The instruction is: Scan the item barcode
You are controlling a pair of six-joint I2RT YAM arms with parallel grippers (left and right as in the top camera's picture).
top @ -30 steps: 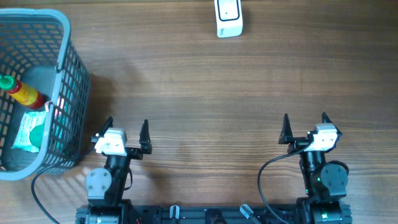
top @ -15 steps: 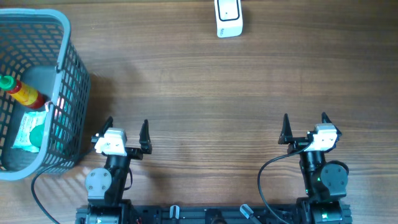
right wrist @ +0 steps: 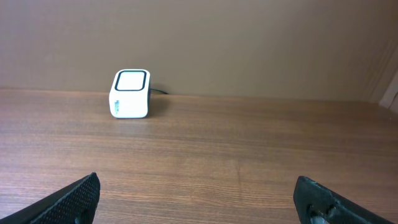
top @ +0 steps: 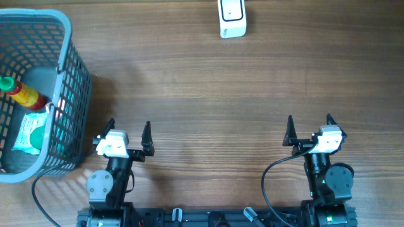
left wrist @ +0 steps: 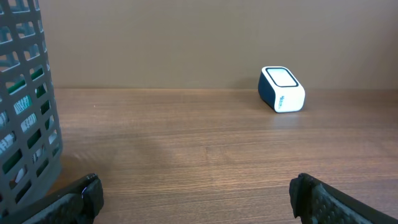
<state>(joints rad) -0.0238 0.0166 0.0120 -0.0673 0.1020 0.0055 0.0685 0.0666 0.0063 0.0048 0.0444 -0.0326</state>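
A white barcode scanner (top: 232,17) stands at the table's far edge; it shows too as the scanner (left wrist: 282,89) in the left wrist view and the scanner (right wrist: 130,93) in the right wrist view. Items lie in a grey basket (top: 71,75) at the left: a red sauce bottle (top: 23,94) with a green cap and a green-and-white packet (top: 30,133). My left gripper (top: 129,128) rests open near the front edge, just right of the basket, holding nothing. My right gripper (top: 309,122) is open and empty at the front right.
The basket wall (left wrist: 25,106) fills the left of the left wrist view, close to my left finger. A black cable (top: 268,183) loops by the right arm's base. Bare wooden tabletop (top: 214,94) lies between the grippers and the scanner.
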